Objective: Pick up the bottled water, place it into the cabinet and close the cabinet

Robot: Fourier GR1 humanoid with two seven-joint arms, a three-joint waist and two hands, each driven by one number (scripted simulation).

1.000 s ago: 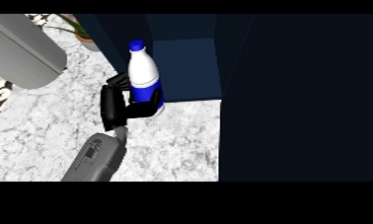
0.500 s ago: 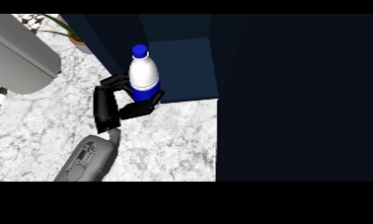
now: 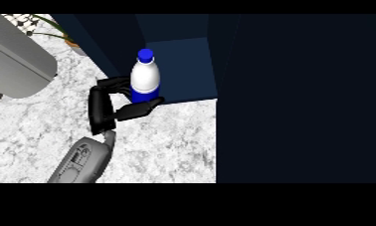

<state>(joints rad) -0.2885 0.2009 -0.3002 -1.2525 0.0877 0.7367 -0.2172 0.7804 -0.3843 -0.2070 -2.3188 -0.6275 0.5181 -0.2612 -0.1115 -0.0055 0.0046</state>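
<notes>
One dark navy cabinet point(image 3: 294, 95) fills everything from 12 to 5 o'clock, boxy and flat-sided. One speckled white marble counter point(image 3: 169, 140) lies at 7. One smooth grey rounded appliance point(image 3: 22, 70) sits at 9. One left hand point(image 3: 103, 108) grasps the single bottled water point(image 3: 144, 78), which stands upright at 11 at the cabinet's open mouth. It is white with a blue cap, and its blue label is too small to read. One leafy plant point(image 3: 44, 26) stands far at 10.
</notes>
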